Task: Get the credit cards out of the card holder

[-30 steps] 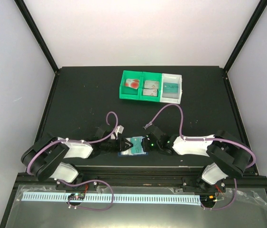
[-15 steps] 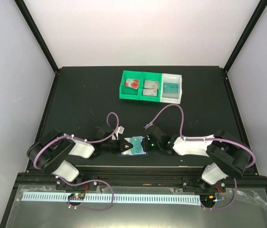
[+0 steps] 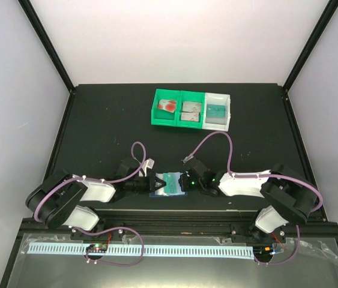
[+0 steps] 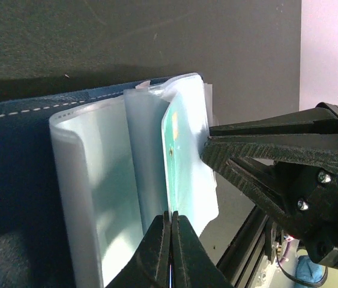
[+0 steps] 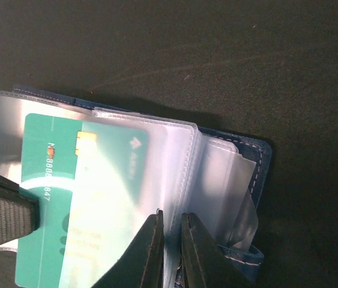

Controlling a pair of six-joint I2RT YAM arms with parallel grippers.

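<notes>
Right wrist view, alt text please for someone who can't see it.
A teal card sticks partly out of a clear pocket in the open navy card holder, pinched at its exposed end by the left gripper. The right gripper clamps the pocket's edge.

From above, the card holder [image 3: 169, 183] has both ends covered by the left gripper [image 3: 158, 182] and right gripper [image 3: 182, 181], and the cards [image 3: 169, 106] in the trays [image 3: 178, 124] are too small to read. At the right wrist, the teal card [image 5: 48, 177] runs off the bottom edge, its print blurred behind the clear pocket [image 5: 129, 192]. At the left wrist, the holder runs off the left and bottom edges.
</notes>
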